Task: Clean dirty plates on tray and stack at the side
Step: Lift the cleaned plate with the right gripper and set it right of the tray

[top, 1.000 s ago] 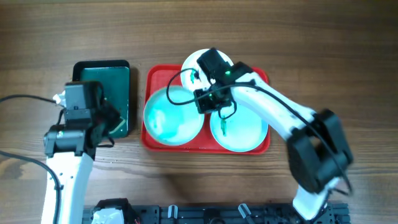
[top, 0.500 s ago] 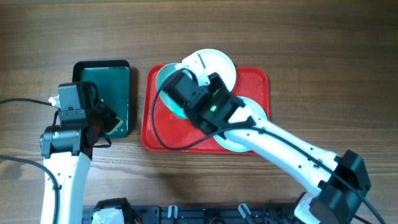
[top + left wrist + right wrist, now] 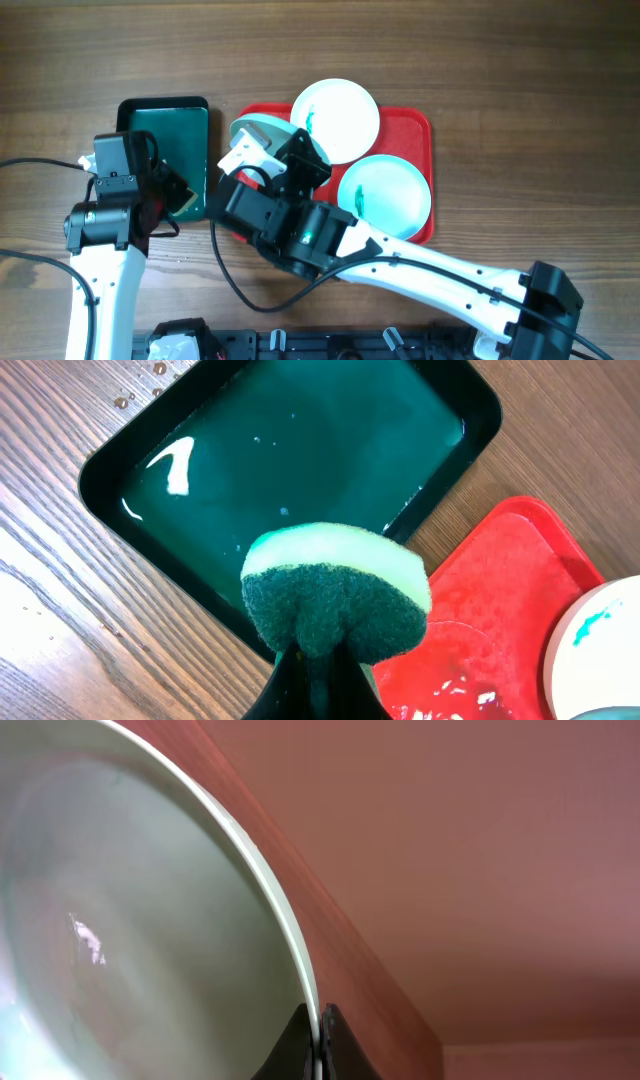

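Right gripper [image 3: 320, 1042] pinches its 2 dark fingers shut on the thin rim of a smooth pale turquoise plate [image 3: 150, 930], held tilted above the left end of the glossy red tray [image 3: 418, 124]. A round white plate [image 3: 335, 120] and a second turquoise plate [image 3: 385, 195], both smeared green, lie on that tray. Left gripper [image 3: 312, 678] clamps a foam sponge [image 3: 335, 595] with a coarse green pad over the wet dark green tray [image 3: 330, 450].

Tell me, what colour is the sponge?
Pale green sponge with a dark green scouring layer; left wrist view shows it best.
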`<state>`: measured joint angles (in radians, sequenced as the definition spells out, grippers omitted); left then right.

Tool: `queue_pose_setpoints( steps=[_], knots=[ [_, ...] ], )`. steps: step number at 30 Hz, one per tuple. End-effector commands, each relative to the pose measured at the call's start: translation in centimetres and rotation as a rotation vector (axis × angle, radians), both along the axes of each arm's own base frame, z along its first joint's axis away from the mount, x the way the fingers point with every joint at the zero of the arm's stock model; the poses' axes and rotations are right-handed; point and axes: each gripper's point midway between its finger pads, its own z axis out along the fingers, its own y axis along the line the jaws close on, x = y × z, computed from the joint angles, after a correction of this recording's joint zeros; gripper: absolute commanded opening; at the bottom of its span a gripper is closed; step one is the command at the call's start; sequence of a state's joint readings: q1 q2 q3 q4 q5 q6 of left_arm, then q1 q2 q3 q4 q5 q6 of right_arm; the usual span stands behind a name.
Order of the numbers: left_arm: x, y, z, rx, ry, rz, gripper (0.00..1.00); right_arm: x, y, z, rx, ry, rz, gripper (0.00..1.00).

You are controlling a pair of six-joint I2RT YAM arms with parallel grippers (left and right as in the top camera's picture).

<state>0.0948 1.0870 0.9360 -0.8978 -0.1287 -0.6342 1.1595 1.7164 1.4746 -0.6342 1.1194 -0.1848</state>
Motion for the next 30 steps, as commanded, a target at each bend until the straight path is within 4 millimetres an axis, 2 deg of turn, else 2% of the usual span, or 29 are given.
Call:
queue_pose_setpoints(
  steps=[1,5,7,11,14,18,21,25,26,29,30],
  knots=[
    [0.0,0.1,0.1,-0.005,-0.008,0.006,0.04,0.1,0.3,0.4,0.052,0.001,-0.002,0.04],
    [0.0,0.1,0.1,-0.005,-0.008,0.006,0.04,0.5,-0.3,0.0,0.121,0.010,-0.039,0.04],
    [0.0,0.1,0.1,-0.005,-0.008,0.006,0.04,0.8,-0.2,-1.8,0.204,0.105,-0.036,0.04],
    [0.0,0.1,0.1,-0.005,-0.009,0.006,0.04,2.1,-0.4,-6.5,0.471,0.446,-0.041,0.04],
    [0.0,0.1,0.1,-0.005,-0.008,0.006,0.04,4.1,-2.6,-8.0,0.592,0.596,-0.078,0.04],
    [0.0,0.1,0.1,-0.005,-0.009,0.006,0.04,8.3,-11.3,-9.4,0.782,0.698,-0.313,0.04],
    [0.0,0.1,0.1,-0.005,-0.008,0.006,0.04,10.3,-19.4,-10.1,0.947,0.748,-0.478,0.04],
    [0.1,0.1,-0.1,-0.006,0.001,0.006,0.04,11.2,-28.7,-10.4,1.129,0.718,-0.653,0.04],
    [0.1,0.1,-0.3,-0.007,0.011,0.006,0.04,11.0,-32.1,-10.8,1.163,0.685,-0.729,0.04],
    [0.2,0.1,-0.9,-0.009,0.032,0.006,0.04,10.0,-36.9,-12.4,1.222,0.636,-0.869,0.04],
    [0.3,0.1,-1.2,-0.010,0.040,0.006,0.04,9.6,-38.0,-13.1,1.243,0.623,-0.912,0.04]
  ],
)
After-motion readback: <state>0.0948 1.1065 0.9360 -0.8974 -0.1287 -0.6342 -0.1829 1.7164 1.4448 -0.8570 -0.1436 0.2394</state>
